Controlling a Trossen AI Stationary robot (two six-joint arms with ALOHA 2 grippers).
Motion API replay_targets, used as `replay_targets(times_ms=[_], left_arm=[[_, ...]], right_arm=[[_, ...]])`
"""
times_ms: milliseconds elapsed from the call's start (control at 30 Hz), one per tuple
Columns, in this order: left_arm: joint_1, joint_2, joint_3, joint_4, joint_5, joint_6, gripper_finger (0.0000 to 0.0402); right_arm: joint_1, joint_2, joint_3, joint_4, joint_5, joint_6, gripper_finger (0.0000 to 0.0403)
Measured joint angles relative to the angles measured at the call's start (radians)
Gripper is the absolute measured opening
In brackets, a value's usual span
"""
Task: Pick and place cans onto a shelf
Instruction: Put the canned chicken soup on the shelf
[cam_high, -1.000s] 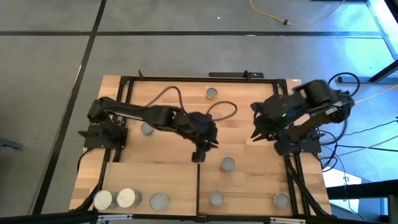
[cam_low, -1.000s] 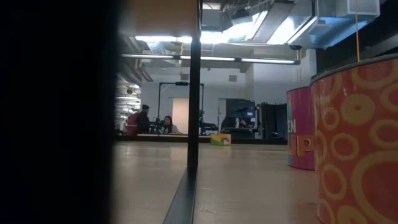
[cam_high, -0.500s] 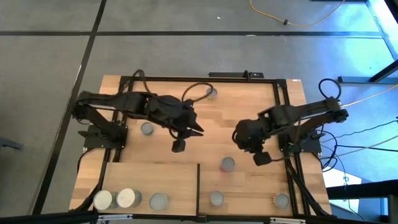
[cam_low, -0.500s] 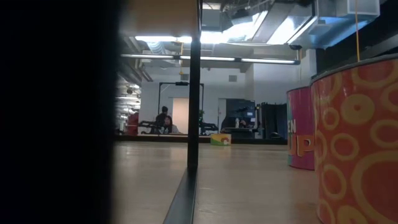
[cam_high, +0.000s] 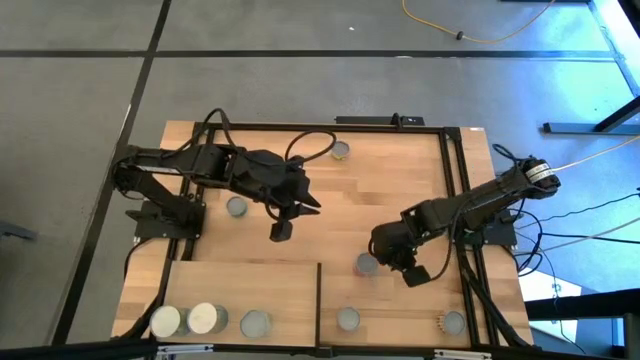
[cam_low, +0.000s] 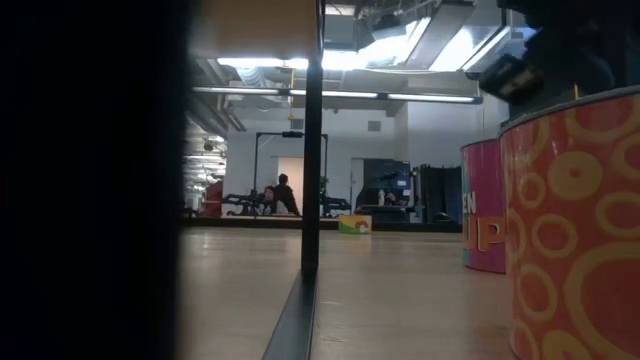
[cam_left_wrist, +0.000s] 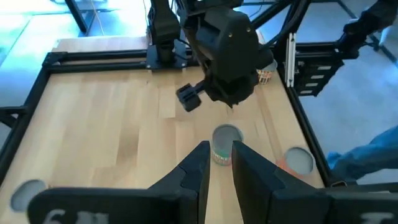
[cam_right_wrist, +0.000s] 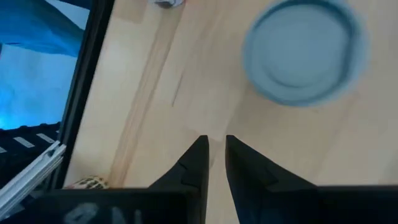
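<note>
One can (cam_high: 366, 265) with a silver-grey top stands on the planked table just off the shelf's (cam_high: 290, 285) far edge. It also shows in the left wrist view (cam_left_wrist: 226, 144) and the right wrist view (cam_right_wrist: 302, 52). My right gripper (cam_high: 379, 251) hovers over it, fingers part open and pointing down at the table beside the can (cam_right_wrist: 214, 142). My left gripper (cam_high: 311, 206) is open and empty, raised over the table's middle and pointing toward that can (cam_left_wrist: 221, 152). Several cans stand on the shelf, among them two whitish-topped ones (cam_high: 184, 319).
Two more cans stand on the table at the left (cam_high: 237, 207) and the far edge (cam_high: 340, 150). A thin black upright (cam_high: 318, 300) splits the shelf. In the low view an orange can stands close at the right, with a pink one behind it. A black frame (cam_high: 455, 200) rims the table.
My left gripper has drawn back from the shelf's far edge toward the table's far left. My right gripper has swung from the table's right side toward the near edge and come down over the can by the shelf. Its arm now shows at the low view's top right.
</note>
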Motion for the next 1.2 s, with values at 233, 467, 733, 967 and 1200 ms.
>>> replay_targets(times_ms=[233,467,733,967,1200], left_arm=[[0.0,0.0,0.0,-0.006,0.0,-0.002,0.006],[0.0,0.0,0.0,-0.004,0.0,-0.02,0.006],[0.0,0.0,0.0,-0.004,0.002,-0.028,0.006],[0.0,0.0,0.0,-0.004,0.004,-0.028,0.006],[0.0,0.0,0.0,-0.005,0.004,-0.028,0.006]], right_arm=[[0.044,0.0,-0.151,0.344,-0.015,0.098,0.0056],[0.054,0.028,-0.215,0.497,0.13,0.1,0.0056],[0.047,0.039,-0.216,0.524,0.434,-0.015,0.0056],[0.003,0.039,-0.216,0.595,0.611,-0.048,0.0056],[-0.014,0.039,-0.216,0.558,0.474,0.033,0.0056]])
